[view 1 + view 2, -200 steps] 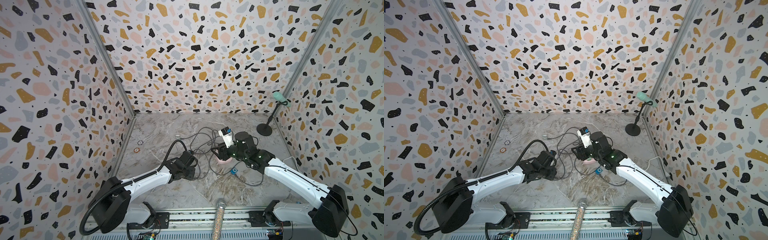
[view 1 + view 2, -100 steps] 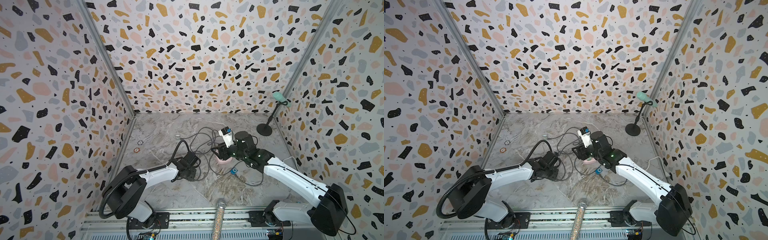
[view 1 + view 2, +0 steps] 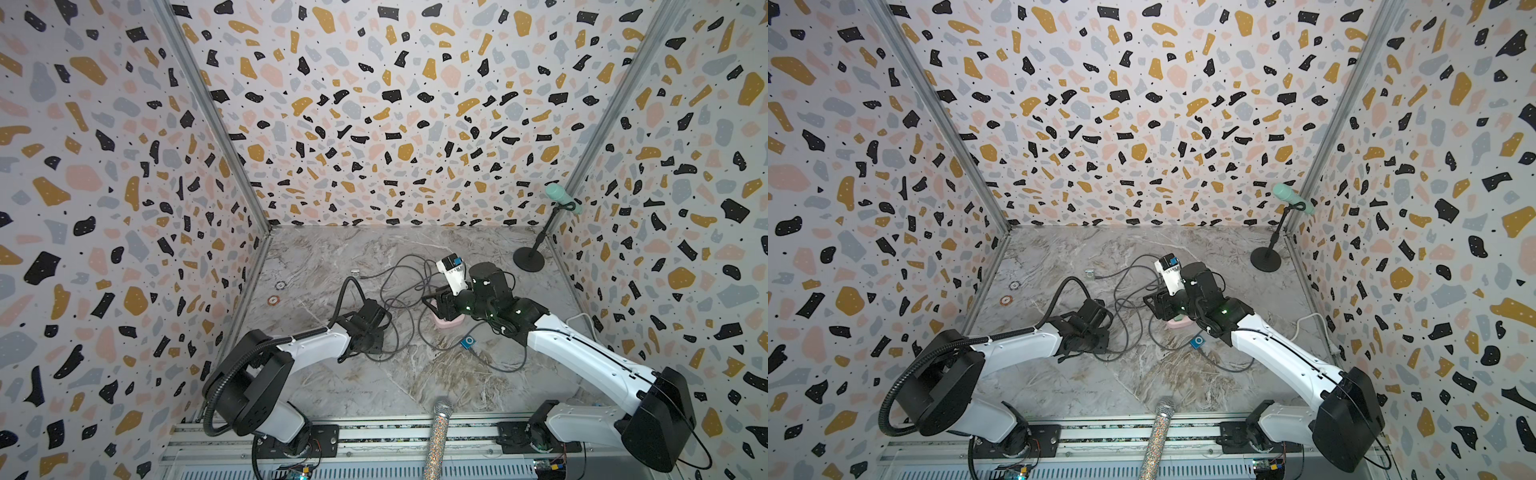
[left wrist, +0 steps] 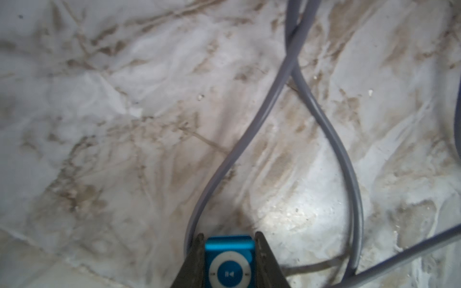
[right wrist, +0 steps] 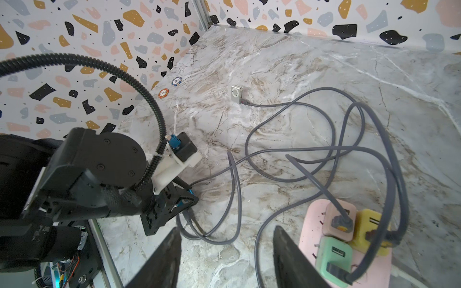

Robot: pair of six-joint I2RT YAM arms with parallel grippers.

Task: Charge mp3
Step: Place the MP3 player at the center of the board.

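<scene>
in both top views the left arm has folded up taller, but the left pincer [image 3: 370,345] has stayed low over the bench [image 3: 374,386], off to the left of the pink power strip [image 3: 451,323].

in the left wrist view it is closed snug on the blue mp3 [image 4: 229,261]. loops of grey cable [image 4: 249,129] lie past it.

in the right wrist view the right pincer [image 5: 227,229] is open and holds nothing, just beside the strip.

so i think the mp3 is picked up and already plugged in.
</scene>
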